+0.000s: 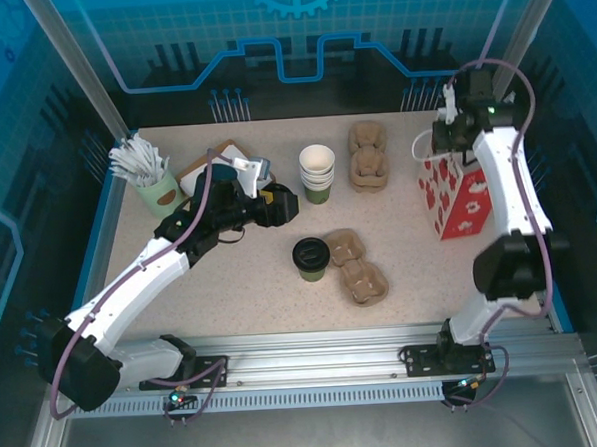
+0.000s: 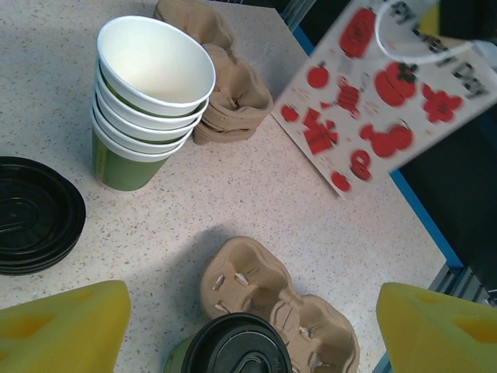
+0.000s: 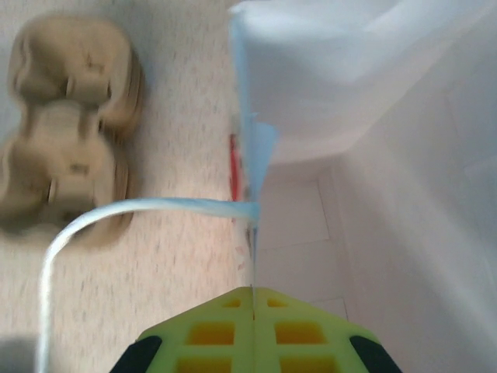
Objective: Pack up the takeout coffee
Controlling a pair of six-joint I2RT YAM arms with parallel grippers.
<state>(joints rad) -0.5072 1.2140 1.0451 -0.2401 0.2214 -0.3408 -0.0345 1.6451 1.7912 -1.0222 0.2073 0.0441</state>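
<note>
Green lidded coffee cup stands near the middle of the table, just beside a cardboard carrier, not yet packed. The right gripper is clamped on the rim of the bag by the right edge, likely readying it. The left gripper hangs spread and empty.

glossy plastic lid, pulp carrier, bag maybe paper

The white paper bag with red prints carries dark lettering along its top edge, at one o'clock in the left wrist view; only "Day" reads clearly.
</note>
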